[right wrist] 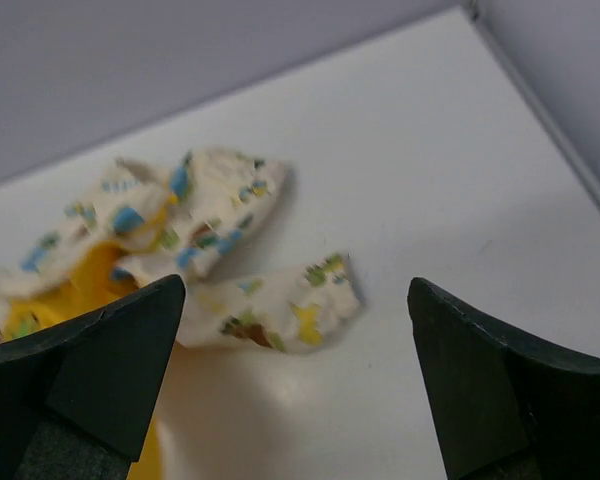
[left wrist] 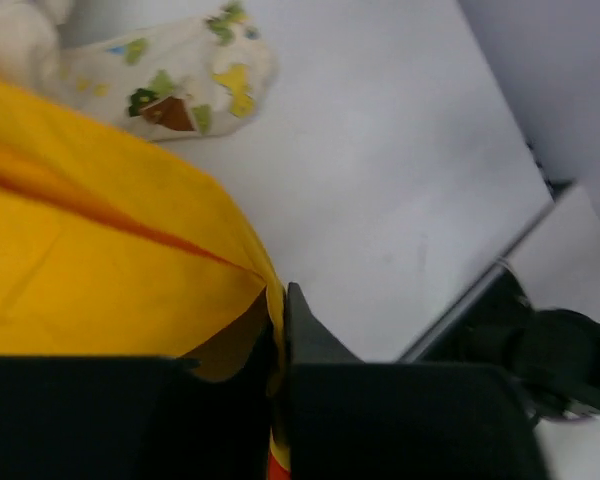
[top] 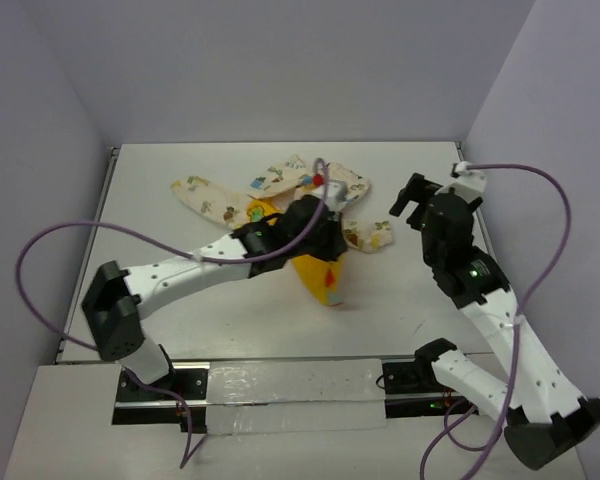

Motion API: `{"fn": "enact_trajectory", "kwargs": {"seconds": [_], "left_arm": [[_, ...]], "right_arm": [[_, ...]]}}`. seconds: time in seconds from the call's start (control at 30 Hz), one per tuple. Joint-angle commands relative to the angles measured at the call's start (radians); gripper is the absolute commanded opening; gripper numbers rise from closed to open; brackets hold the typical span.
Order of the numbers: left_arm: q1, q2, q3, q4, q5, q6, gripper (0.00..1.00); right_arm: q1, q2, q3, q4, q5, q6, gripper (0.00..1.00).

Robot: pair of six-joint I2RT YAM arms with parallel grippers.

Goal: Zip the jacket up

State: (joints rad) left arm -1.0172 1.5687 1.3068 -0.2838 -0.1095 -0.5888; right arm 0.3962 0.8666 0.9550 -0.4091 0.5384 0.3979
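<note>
left hand [left wrist: 278,320] pinching jacket [top: 320,275] (yellow edge), right hand [right wrist: 295,290] apart

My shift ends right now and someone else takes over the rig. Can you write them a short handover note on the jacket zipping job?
Left gripper: shut on a yellow edge of the jacket.
Right gripper: open, holding nothing, to the right of the jacket and apart from it.
Jacket: crumpled in the middle of the table, cream printed fabric showing, parts spread out.
Done: one grip on the cloth; no zipped-up front is visible.
Left: probably flatten it, find both zip ends, join them and pull the slider up. The slider cannot be made out in any view.
</note>
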Motion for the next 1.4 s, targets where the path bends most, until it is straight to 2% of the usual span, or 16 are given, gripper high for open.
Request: {"fn": "enact_trajectory", "kwargs": {"seconds": [0.0,0.03,0.07,0.2,0.3,0.5,0.63,0.77,0.9,1.03,1.17,1.2,1.27,1.3,1.33,1.37], "left_arm": [[-0.153,0.23,0.195,-0.107,0.089,0.102,0.35],[-0.178,0.291,0.248,-0.19,0.056,0.109,0.63],[-0.193,0.328,0.279,-0.274,0.008,0.11,0.75],[-0.195,0.265,0.222,-0.299,-0.12,0.08,0.92],[-0.168,0.18,0.142,-0.266,-0.163,0.049,0.9],[0.014,-0.09,-0.187,-0.037,-0.078,-0.103,0.76],[0.113,-0.179,-0.318,0.053,-0.083,-0.25,0.83],[0.131,-0.082,-0.277,0.012,-0.162,-0.282,0.99],[0.128,0.086,-0.148,-0.093,-0.248,-0.294,0.99],[0.129,0.189,-0.083,-0.165,-0.328,-0.345,0.97],[0.134,0.217,-0.081,-0.112,-0.302,-0.342,0.9],[0.136,0.227,-0.076,-0.107,-0.302,-0.339,0.83],[0.143,0.244,-0.067,-0.114,-0.317,-0.338,0.55],[0.147,0.248,-0.064,-0.128,-0.336,-0.347,0.36],[0.155,0.251,-0.06,-0.156,-0.364,-0.362,0.08],[0.166,0.242,-0.064,-0.183,-0.377,-0.372,0.0]], "right_arm": [[-0.007,-0.115,0.078,-0.015,0.165,-0.061,1.0],[-0.008,-0.132,0.08,-0.022,0.172,-0.062,1.0],[-0.011,-0.145,0.074,-0.025,0.167,-0.062,1.0],[-0.014,-0.159,0.024,-0.019,0.135,-0.044,1.0],[-0.016,-0.146,-0.005,-0.023,0.094,-0.025,1.0],[-0.018,-0.101,-0.067,0.005,-0.08,-0.011,1.0],[-0.017,-0.004,-0.07,0.007,-0.287,-0.059,1.0],[0.014,0.194,0.027,-0.042,-0.379,-0.154,1.0],[0.081,0.431,0.14,-0.118,-0.33,-0.208,1.0],[0.12,0.539,0.134,-0.077,-0.31,-0.222,1.0],[0.127,0.614,0.1,0.006,-0.376,-0.214,1.0],[0.126,0.645,0.095,0.02,-0.382,-0.21,0.98],[0.125,0.692,0.096,0.029,-0.351,-0.179,0.91],[0.125,0.698,0.096,0.031,-0.328,-0.162,0.81],[0.125,0.704,0.092,0.036,-0.296,-0.146,0.61],[0.123,0.691,0.085,0.048,-0.284,-0.135,0.3]]}}
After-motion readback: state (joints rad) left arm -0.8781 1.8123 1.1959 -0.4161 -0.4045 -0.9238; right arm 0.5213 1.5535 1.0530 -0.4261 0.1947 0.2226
